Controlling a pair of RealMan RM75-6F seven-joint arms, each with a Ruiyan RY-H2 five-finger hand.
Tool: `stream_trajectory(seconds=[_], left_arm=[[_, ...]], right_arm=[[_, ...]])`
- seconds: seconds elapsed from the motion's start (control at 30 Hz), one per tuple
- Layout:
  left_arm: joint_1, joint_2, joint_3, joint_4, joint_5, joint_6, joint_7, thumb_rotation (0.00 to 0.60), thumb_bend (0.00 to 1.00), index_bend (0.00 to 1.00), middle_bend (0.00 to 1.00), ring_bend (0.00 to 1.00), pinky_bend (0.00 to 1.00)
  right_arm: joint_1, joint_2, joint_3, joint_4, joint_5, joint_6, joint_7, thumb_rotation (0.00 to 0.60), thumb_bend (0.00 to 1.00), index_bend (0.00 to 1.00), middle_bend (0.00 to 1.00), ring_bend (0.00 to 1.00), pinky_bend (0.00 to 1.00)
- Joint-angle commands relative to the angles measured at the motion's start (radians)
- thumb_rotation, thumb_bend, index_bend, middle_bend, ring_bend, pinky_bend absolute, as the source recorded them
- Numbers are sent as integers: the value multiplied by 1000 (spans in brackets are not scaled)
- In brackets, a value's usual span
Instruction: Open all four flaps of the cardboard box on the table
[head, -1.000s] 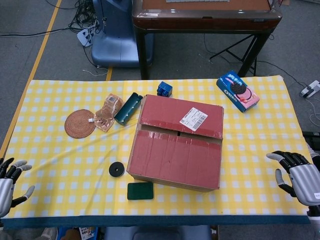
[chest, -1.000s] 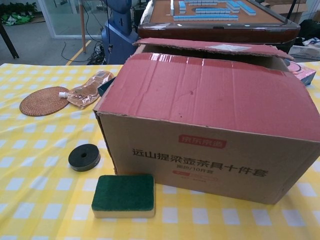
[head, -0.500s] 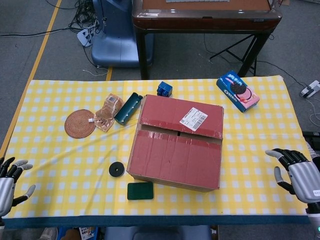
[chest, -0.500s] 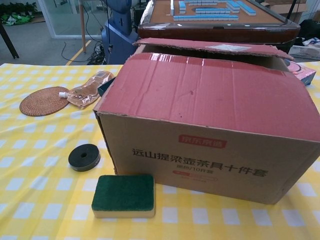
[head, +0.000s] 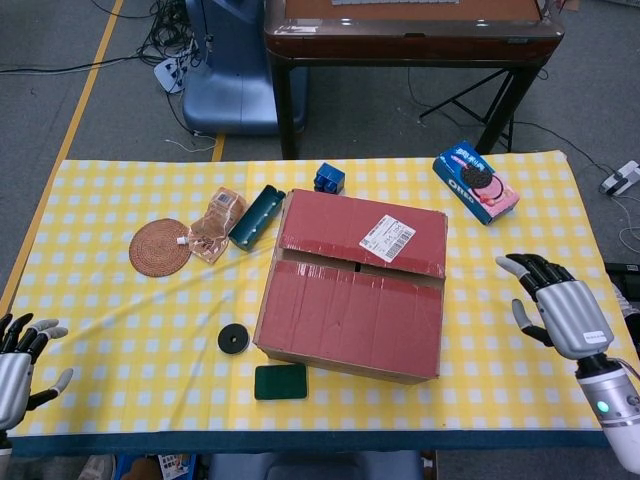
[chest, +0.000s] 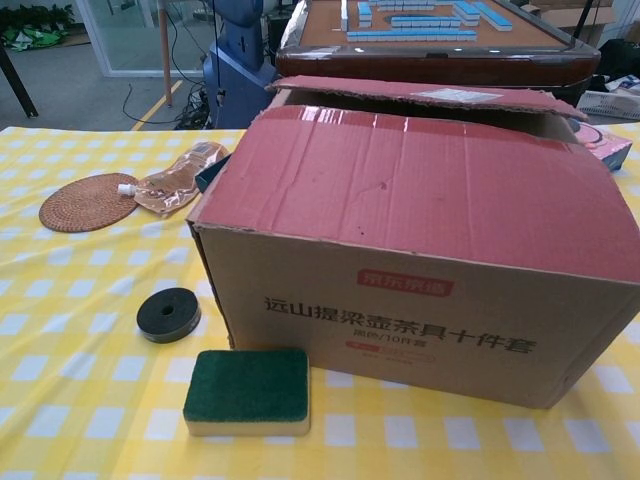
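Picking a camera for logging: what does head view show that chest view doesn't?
Only the head view: both hands, left hand and right hand, fingers spread, holding nothing, apart from the box; also the cookie pack and the small blue block.
Only the chest view: the printed text on the box front.
Both: the cardboard box with its red top flaps still down, green sponge, black disc, woven coaster.

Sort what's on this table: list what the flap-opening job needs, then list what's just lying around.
For the job:
cardboard box, its flaps shut
right hand, open
left hand, open

Just lying about:
green sponge
black disc
woven coaster
clear pouch
teal case
blue block
cookie box
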Motion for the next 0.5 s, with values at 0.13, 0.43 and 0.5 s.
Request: stream_trajectory(seconds=[0.13,0.43,0.5], left_arm=[[1,-1,-1,9,-5,0,-8,600,276,380,248,106,0],[2,-6,0,25,-15,-4,-22,600,277,380,248,106,0],[2,-6,0,28,-16,-5,-28,600,276,380,248,106,0]], right_arm=[[121,-55,66,-17,123,-159,-86,600,363,78,52,29,168],[235,-137,99,22,225,-279,-159,600,353,32,1,0,137],[254,-155,102,34,242,-295,-172,600,353,31,0,0,137]])
